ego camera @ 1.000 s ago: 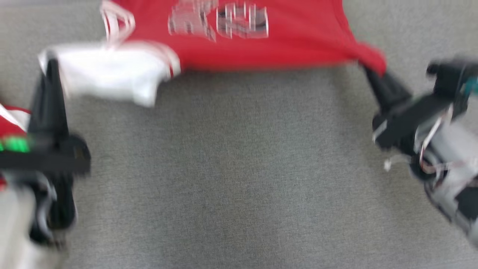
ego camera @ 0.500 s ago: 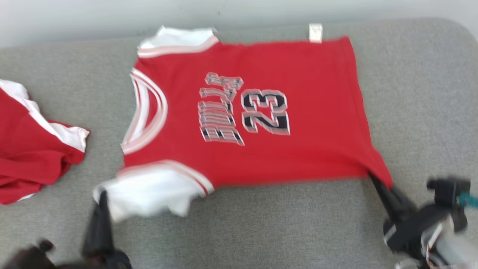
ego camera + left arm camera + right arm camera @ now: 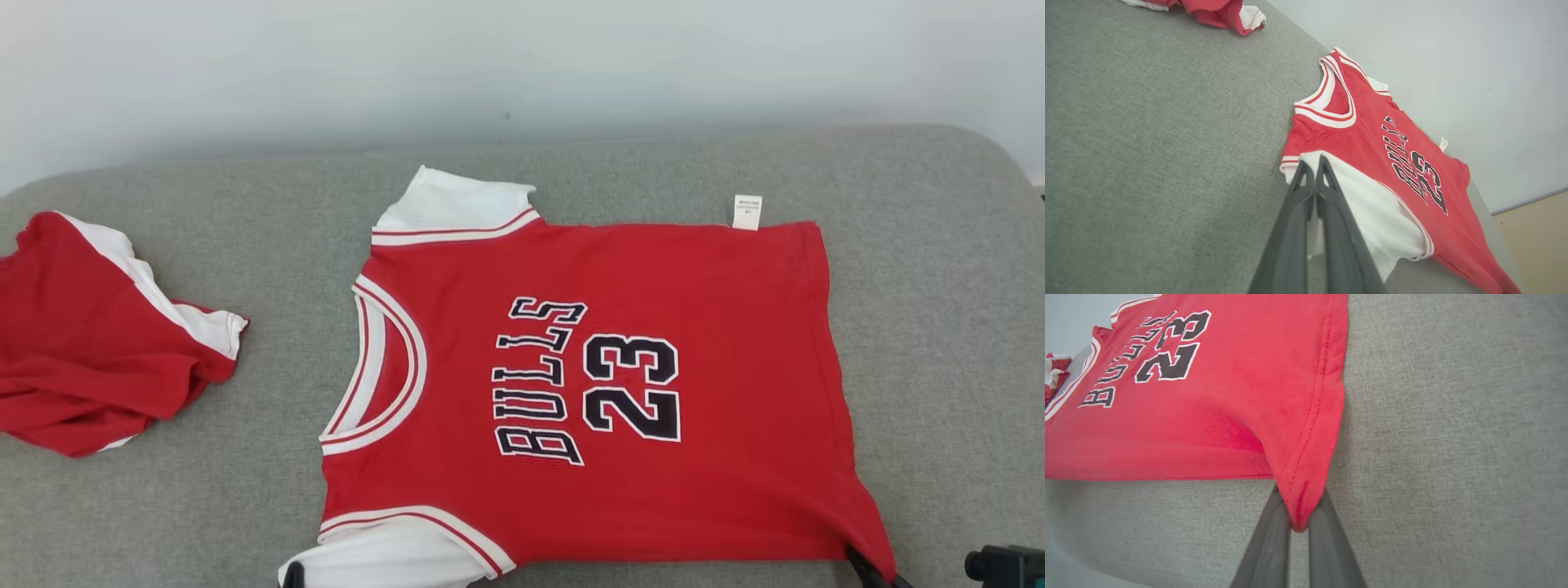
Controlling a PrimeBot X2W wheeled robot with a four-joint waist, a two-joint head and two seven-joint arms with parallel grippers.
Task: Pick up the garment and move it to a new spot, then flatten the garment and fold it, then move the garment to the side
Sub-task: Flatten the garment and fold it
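Note:
The garment (image 3: 620,384) is a red jersey with white sleeves and "BULLS 23" on it, spread flat on the grey cushion (image 3: 204,506), neck to the left. My left gripper (image 3: 1312,165) is shut on the near white sleeve (image 3: 1380,212), with white cloth showing between its fingers; its tip peeks in at the head view's bottom edge (image 3: 292,576). My right gripper (image 3: 1299,496) is shut on the near red hem corner (image 3: 1300,514), which is pulled to a point. In the head view the right gripper (image 3: 865,567) sits at the jersey's lower right corner.
A second red and white garment (image 3: 98,359) lies crumpled on the cushion's left side, apart from the jersey. A pale wall (image 3: 490,65) runs behind the cushion's far edge. Beige floor (image 3: 1535,245) shows past the cushion's end.
The head camera has tilted up, so the whole jersey and the wall now show and both grippers sit at the bottom edge. Both stay shut on their corners.

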